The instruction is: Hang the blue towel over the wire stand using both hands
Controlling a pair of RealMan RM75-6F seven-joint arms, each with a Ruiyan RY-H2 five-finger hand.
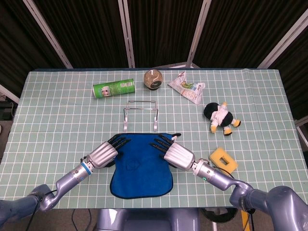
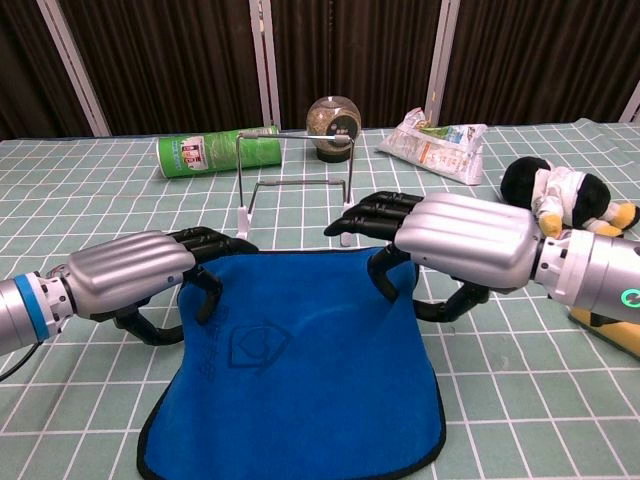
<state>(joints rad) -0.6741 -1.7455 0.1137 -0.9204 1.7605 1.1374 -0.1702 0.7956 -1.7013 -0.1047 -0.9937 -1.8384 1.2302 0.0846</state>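
Overhead, the blue towel (image 1: pixel 140 168) is seen lying flat at the bench's (image 1: pixel 48 115) near edge, just short of the wire stand (image 1: pixel 140 114), its far corners pinched by the left hand (image 1: pixel 103 154) and right hand (image 1: pixel 178 156) (presumably so it can be lifted as a sheet).

From the chest camera, dark fingers (image 2: pixel 212 243) of each hand are shown clamped on the towel's hem. A heart-in-pentagon logo (image 2: pixel 252 346) is stamped on the cloth beside characters too small to be read.
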